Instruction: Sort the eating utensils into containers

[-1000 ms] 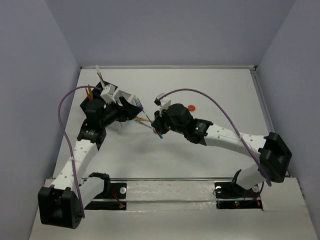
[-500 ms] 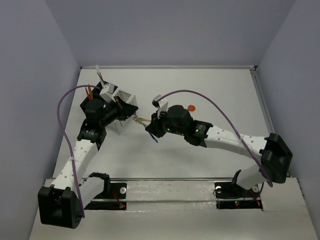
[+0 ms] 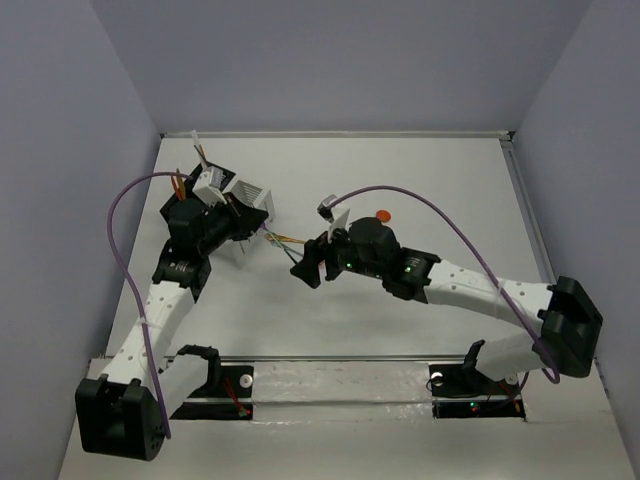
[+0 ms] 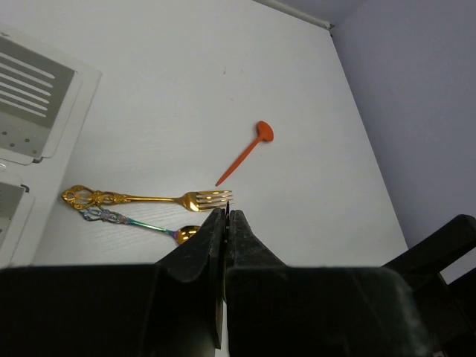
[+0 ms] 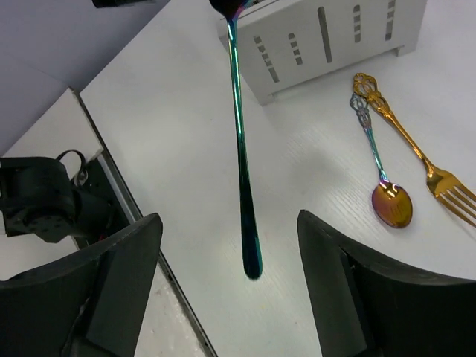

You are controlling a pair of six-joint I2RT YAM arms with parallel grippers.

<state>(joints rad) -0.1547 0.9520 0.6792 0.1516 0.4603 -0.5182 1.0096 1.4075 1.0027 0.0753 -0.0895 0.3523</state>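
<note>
My left gripper point(image 4: 226, 213) is shut on the thin edge of a dark green utensil point(image 5: 241, 149). In the right wrist view that utensil hangs in the air over the table, its rounded end between the wide-apart fingers of my open right gripper point(image 5: 230, 217), touching neither. In the top view the left gripper point(image 3: 262, 228) holds the utensil point(image 3: 283, 250) just right of the white container point(image 3: 247, 192), and the right gripper point(image 3: 309, 268) stands at its free end. A gold fork point(image 4: 149, 198), an iridescent spoon point(image 4: 134, 222) and an orange-red spoon point(image 4: 245, 152) lie on the table.
The black container point(image 3: 176, 197) stands left of the white one, with orange utensils upright in it. The white container's slotted wall point(image 5: 335, 33) is close to the left of the fork point(image 5: 409, 141) and spoon point(image 5: 381, 178). The table's near edge rail point(image 5: 141, 245) lies well in front of the right gripper.
The right gripper has opened, let go of the dark green utensil and drawn back a little. The left gripper has shut on the utensil's other end and now holds it alone.
</note>
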